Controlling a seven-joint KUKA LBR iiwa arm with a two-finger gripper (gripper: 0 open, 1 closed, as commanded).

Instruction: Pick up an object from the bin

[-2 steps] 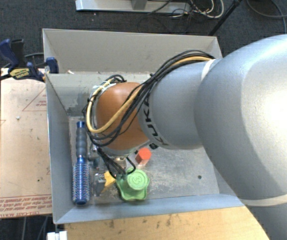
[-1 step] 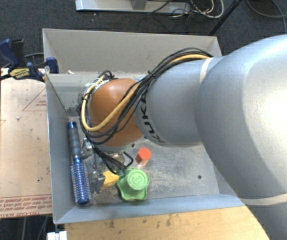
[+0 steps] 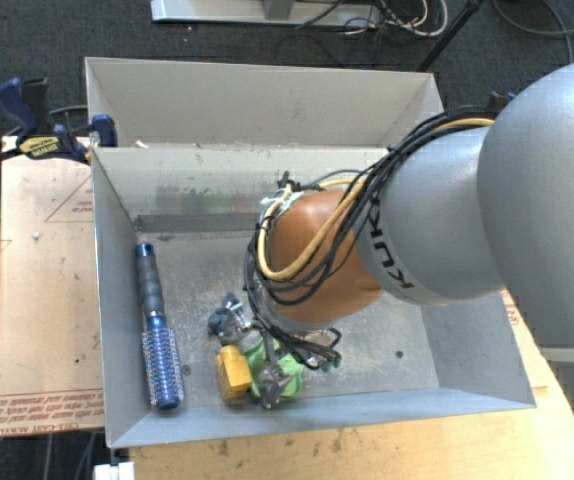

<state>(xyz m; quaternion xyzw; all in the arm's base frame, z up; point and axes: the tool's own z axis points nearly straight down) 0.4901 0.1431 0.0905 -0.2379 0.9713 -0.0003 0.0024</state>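
Note:
My gripper reaches down near the bin's front wall, under the orange wrist cover. Its tip is down among a small cluster of things. A green plastic thing lies right at the tip and is partly hidden by it. A yellow block lies just to the left, touching the green thing. A small grey and blue metal piece sits a little further back and to the left.
A blue hairbrush with a long handle lies along the bin's left wall, bristle end toward the front. The arm and its cables cover the bin's right half.

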